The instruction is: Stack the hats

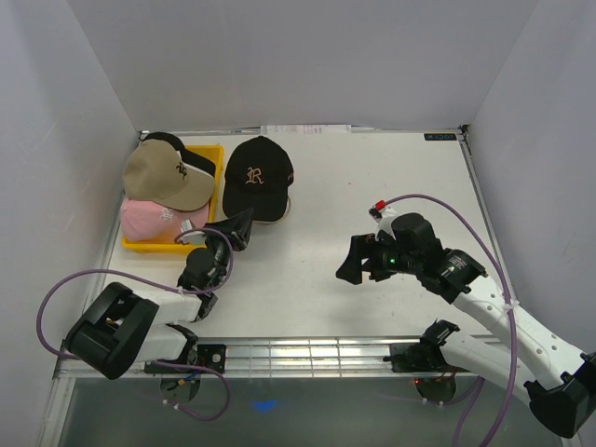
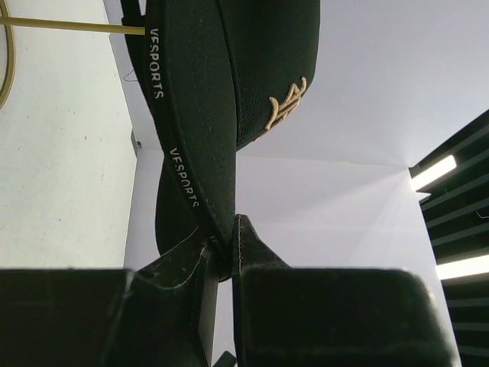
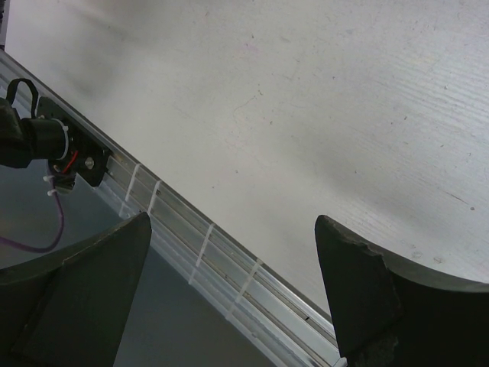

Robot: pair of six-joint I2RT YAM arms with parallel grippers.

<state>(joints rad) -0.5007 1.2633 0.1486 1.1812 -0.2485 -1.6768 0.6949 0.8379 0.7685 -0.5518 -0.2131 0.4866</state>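
Observation:
A black cap with a tan "R" logo (image 1: 258,175) is held above the table right of the yellow tray. My left gripper (image 1: 242,225) is shut on the edge of its brim. In the left wrist view the brim, printed "VESPORTS" (image 2: 191,115), is pinched between my left gripper's (image 2: 229,238) jaws. A tan cap (image 1: 168,174) lies on top of another black cap (image 1: 182,146) and a pink cap (image 1: 149,219) in the tray. My right gripper (image 1: 349,265) is open and empty above the table's middle right; it also shows in the right wrist view (image 3: 231,223). No white cap is in view.
The yellow tray (image 1: 213,155) stands at the back left against the left wall. A gold wire (image 2: 69,25) shows beside the held cap. The aluminium rail at the table's near edge (image 3: 183,222) lies below my right gripper. White walls enclose the table.

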